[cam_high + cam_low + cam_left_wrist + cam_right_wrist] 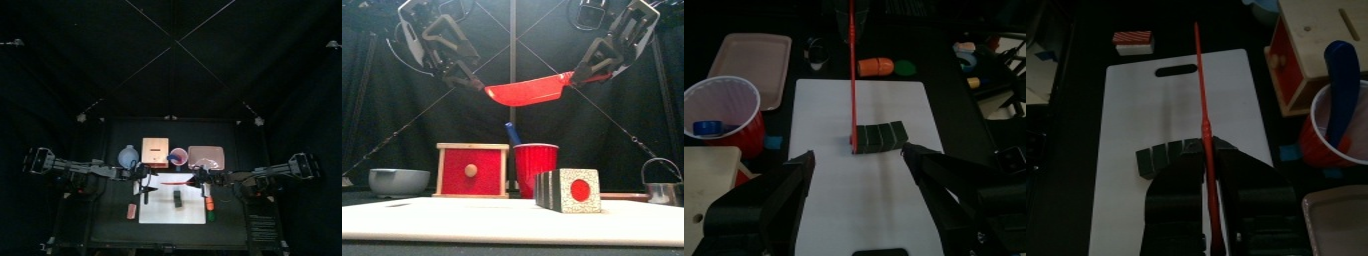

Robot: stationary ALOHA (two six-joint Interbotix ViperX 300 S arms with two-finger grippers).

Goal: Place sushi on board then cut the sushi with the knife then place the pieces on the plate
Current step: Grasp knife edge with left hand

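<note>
Top view: the white board lies at lower centre of the table, with the sushi roll near its middle. A red toy and an orange toy sit just off the board's left and right edges, so sideways room is tight. Front view: the red knife hangs at upper centre between the two arms, well above the roll at lower right. The red cup and wooden box stand behind the roll, limiting any backward travel. Left wrist view: the left pincer is spread wide and grips nothing, so the roll is unrestrained. Judged risk: blade pressure slides or tips the roll. Right wrist view: the right pincer is clamped on the knife, and the blade runs edge-on past the roll's end. True alignment cannot be confirmed at this height; an off-centre descent would likely shove the blocks rather than part them.
</note>
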